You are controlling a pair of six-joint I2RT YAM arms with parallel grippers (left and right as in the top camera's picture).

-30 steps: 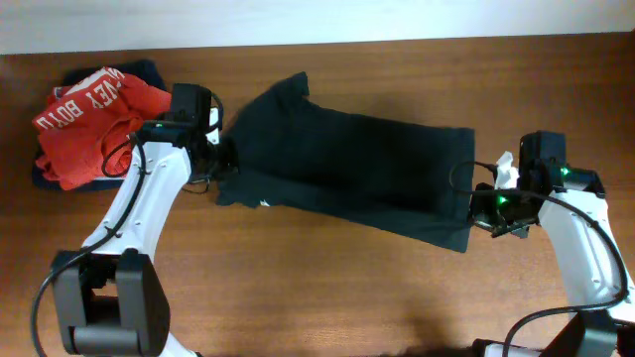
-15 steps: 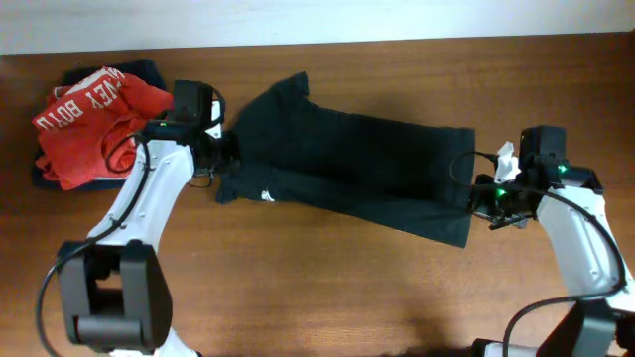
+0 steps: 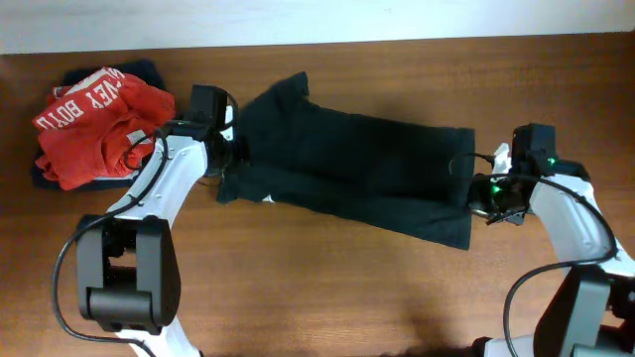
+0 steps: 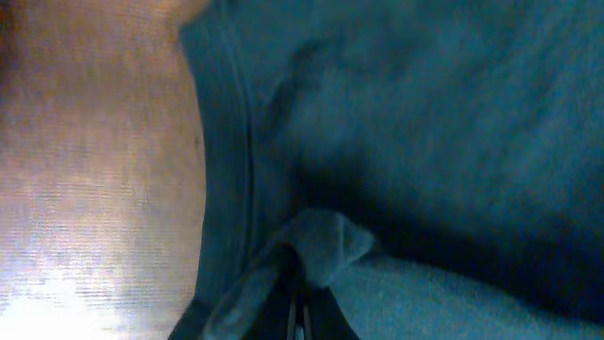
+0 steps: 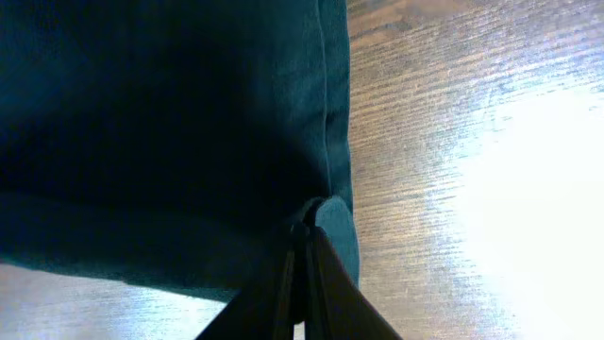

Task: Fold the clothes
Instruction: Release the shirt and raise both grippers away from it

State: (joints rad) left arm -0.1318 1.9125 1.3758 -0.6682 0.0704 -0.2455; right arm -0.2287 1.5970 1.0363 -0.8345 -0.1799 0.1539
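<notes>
The clothes [image 3: 347, 169], one black garment, lie stretched across the middle of the wooden table [image 3: 298, 297]. The left gripper [image 3: 230, 157] pinches a bunched fold at one end. The right gripper [image 3: 474, 195] pinches the hem at the other.

Plain black clothes [image 3: 347, 169] spread across frame centre, slanting upper left to lower right; small white tag [image 3: 266, 199] at lower-left edge.

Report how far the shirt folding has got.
Done: the black shirt lies stretched out on the table. In hand: left end effector and right end effector each pinch one end. Left: no neat fold yet; one sleeve sticks out.
</notes>
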